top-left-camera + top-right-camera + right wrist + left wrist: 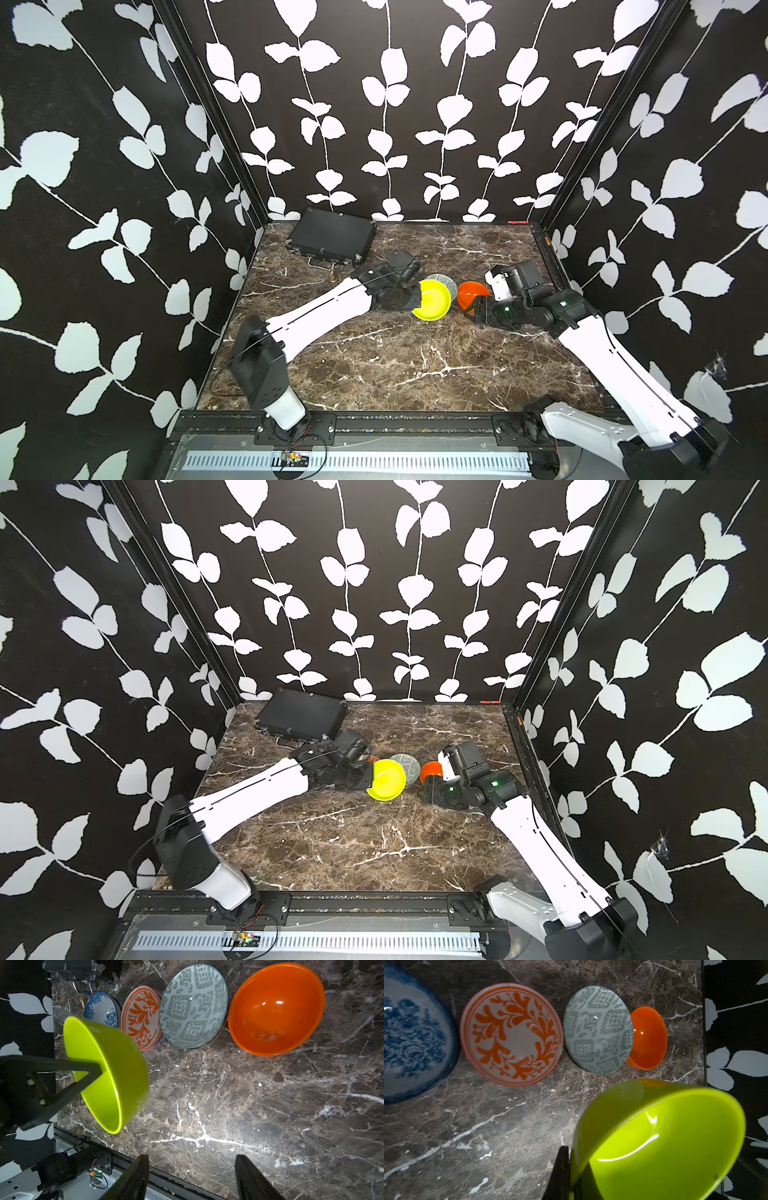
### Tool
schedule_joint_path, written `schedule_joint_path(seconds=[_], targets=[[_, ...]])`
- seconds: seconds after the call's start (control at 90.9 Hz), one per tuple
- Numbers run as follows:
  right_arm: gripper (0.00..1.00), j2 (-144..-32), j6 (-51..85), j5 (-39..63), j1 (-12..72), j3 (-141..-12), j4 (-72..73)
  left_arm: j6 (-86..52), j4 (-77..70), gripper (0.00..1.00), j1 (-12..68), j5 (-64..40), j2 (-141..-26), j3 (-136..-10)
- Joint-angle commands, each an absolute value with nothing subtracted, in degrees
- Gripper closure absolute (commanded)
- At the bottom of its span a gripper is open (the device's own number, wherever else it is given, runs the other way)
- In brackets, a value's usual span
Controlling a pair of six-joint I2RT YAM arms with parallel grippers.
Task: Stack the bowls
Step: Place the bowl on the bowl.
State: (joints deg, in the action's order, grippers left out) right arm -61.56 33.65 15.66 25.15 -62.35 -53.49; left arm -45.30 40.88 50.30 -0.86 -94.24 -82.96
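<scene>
Robot lab booth: leaf-papered walls [395, 104], marble tabletop [395, 365], black mounting rail [395, 424].

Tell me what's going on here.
The left gripper is shut on the rim of the lime bowl, holding it tilted over the marble table. The right gripper is open and empty, near the plain orange bowl. That bowl sits in a row with the pale green bowl, the orange-patterned bowl and the blue floral bowl.

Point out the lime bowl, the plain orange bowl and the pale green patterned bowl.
lime bowl [131, 1068]: right wrist view, outer wall.
plain orange bowl [276, 1007]: right wrist view, inner floor.
pale green patterned bowl [598, 1029]: left wrist view, patterned inside.
</scene>
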Motion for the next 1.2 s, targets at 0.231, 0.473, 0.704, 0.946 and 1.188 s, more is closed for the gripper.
schedule_joint_path(seconds=[0.231,0.473,0.704,0.946,1.188], targets=[[0.33,-61.3,33.6,13.7,25.4,-66.2,-53.9,-45.7,47.8,1.0,55.7,5.2,-101.9,-97.1],[0.38,-64.7,33.9,11.5,25.5,-66.5,-51.5,-45.8,47.8,1.0,57.4,5.0,-104.0,-99.8],[0.6,-69.0,34.6,6.3,25.5,-66.5,-49.4,-46.4,46.4,1.0,59.1,4.4,-103.3,-100.2],[1.0,-71.4,35.1,2.2,25.0,-67.7,-50.9,-46.2,44.6,0.69,59.5,3.3,-103.5,-99.9],[1.0,-71.4,33.6,8.0,14.0,-66.0,-50.4,-43.4,39.9,0.01,59.5,7.6,-97.6,-95.2]])
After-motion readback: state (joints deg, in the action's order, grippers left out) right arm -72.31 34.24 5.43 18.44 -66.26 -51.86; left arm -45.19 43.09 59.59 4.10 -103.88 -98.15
